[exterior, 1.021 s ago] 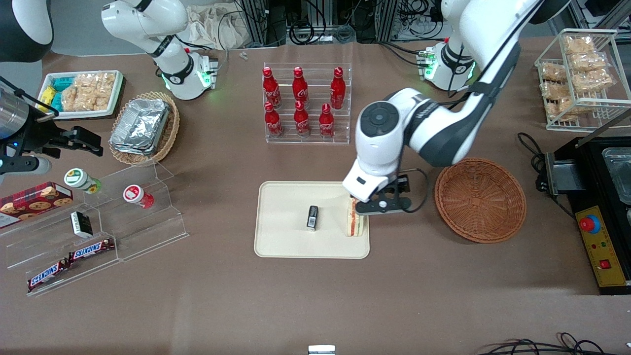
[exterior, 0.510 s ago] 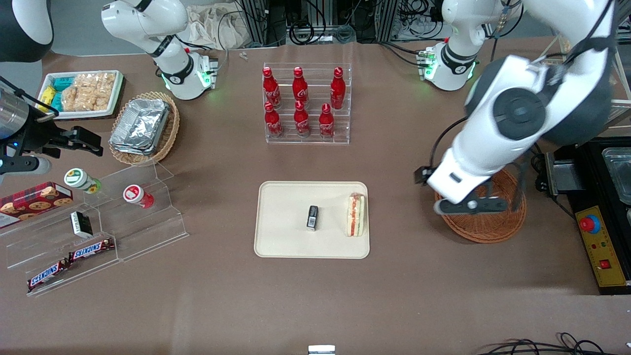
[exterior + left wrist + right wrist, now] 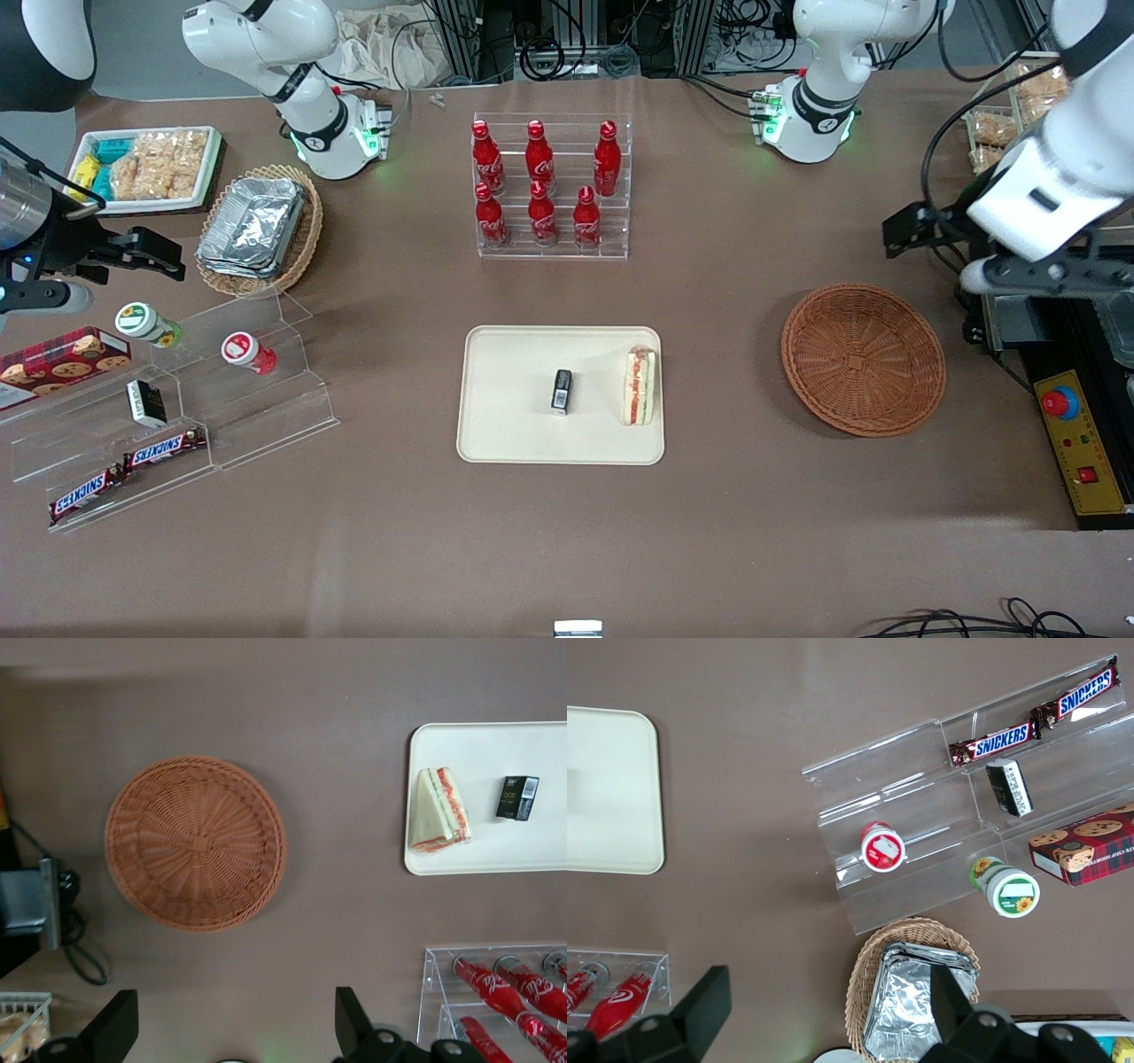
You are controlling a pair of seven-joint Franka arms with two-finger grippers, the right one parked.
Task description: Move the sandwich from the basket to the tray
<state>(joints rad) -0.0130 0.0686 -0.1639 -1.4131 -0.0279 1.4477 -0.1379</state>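
Hovering high with its fingers spread apart and empty, the claw (image 3: pixel 232 1028) hung clear of the table; well away from it, the sandwich (image 3: pixel 640 386) lay on the tray (image 3: pixel 505 434), its delivery apparently done, and the basket (image 3: pixel 863 359) sat empty between them.

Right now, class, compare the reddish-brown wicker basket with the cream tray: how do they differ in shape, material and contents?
The basket is round and woven; the tray is a smooth rectangle with rounded corners. The basket holds nothing, while the tray carries the sandwich and a small black box. The basket is reddish-brown, the tray cream. Both are shallow and rest flat on the table. The gripper hangs high above the table, jaws open, holding nothing.
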